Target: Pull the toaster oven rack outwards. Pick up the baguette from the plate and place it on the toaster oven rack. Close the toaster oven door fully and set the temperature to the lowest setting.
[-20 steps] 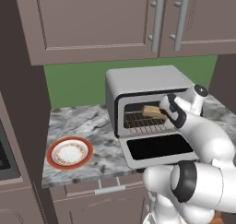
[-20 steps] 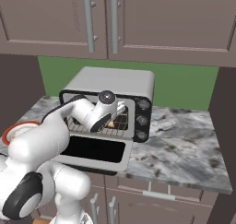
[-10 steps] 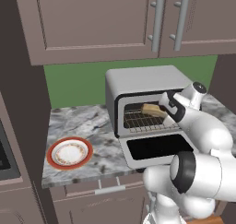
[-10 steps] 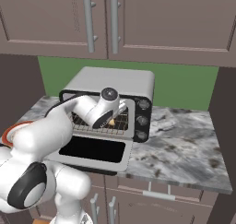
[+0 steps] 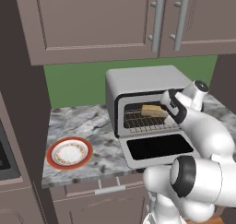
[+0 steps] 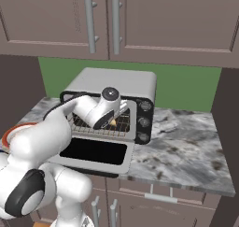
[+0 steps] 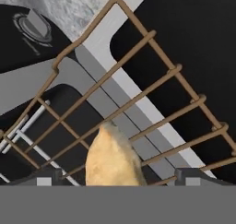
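Observation:
The toaster oven (image 5: 142, 83) stands on the counter with its door (image 5: 156, 147) dropped flat. The rack (image 5: 144, 122) sits in the cavity, and the tan baguette (image 5: 154, 110) lies across it. My gripper (image 5: 167, 109) reaches into the right side of the oven mouth, just above the loaf. In the hand view the baguette (image 7: 113, 161) rests on the brown rack bars (image 7: 138, 103) between my fingertips (image 7: 44, 177), with a gap on either side. The gripper (image 7: 117, 177) is open. The orange-rimmed plate (image 5: 70, 152) lies bare at the left.
Black knobs (image 6: 144, 122) line the oven's right panel, and one knob (image 7: 34, 22) appears in the hand view. Wall cabinets (image 5: 115, 20) hang close above the oven. Marble counter (image 6: 186, 146) stretches to the oven's right. A dark wall stands at the far right.
The hand has shifted slightly at the oven mouth and the elbow has stayed nearly in place. The baguette stays in the same spot on the rack.

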